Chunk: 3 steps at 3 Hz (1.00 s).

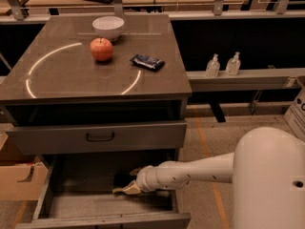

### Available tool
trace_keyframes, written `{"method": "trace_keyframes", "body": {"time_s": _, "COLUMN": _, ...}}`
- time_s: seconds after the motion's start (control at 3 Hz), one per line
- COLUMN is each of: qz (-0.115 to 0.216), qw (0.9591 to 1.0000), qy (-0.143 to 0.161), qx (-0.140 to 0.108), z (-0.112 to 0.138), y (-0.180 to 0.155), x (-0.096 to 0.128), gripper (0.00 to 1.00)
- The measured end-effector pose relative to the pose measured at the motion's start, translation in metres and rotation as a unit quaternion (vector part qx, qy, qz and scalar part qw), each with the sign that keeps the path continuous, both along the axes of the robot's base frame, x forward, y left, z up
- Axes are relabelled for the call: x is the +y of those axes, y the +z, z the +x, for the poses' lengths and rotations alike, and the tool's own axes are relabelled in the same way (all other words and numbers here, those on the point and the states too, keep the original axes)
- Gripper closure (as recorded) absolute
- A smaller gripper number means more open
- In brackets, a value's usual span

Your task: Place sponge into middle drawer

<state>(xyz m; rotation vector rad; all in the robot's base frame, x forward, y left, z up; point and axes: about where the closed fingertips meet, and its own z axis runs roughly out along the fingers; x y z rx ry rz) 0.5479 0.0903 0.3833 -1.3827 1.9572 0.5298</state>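
Currently tool [128,188] sits low inside middle drawer [86,207] against sponge [120,183], grip state cannot tell; sponge judged light, squashy, best pinched across narrow sides.

**Cabinet top: bowl, apple and packet**

The flat grey-brown top of the drawer cabinet [62,82] carries three things. A round white bowl [108,26] stands upright near the back edge. A red apple [101,49] sits just in front of it, apart from it. A dark flat snack packet [147,62] lies near the apple, further toward the top's other side, not touching it. A thin curved streak of light crosses the bare surface. Below, the gripper [125,188] is low inside the open grey metal drawer [105,208].
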Motion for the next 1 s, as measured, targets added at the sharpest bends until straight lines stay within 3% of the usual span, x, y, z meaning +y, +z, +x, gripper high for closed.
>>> {"method": "trace_keyframes", "body": {"time_s": 0.67, "qz": -0.01, "qw": 0.9998, "qy": 0.007, "qx": -0.013, "z": 0.011, "y": 0.007, "x": 0.004, "gripper": 0.13}}
{"method": "trace_keyframes", "body": {"time_s": 1.0, "qz": -0.016, "qw": 0.9996, "qy": 0.011, "qx": -0.019, "z": 0.008, "y": 0.016, "x": 0.006, "gripper": 0.0}}
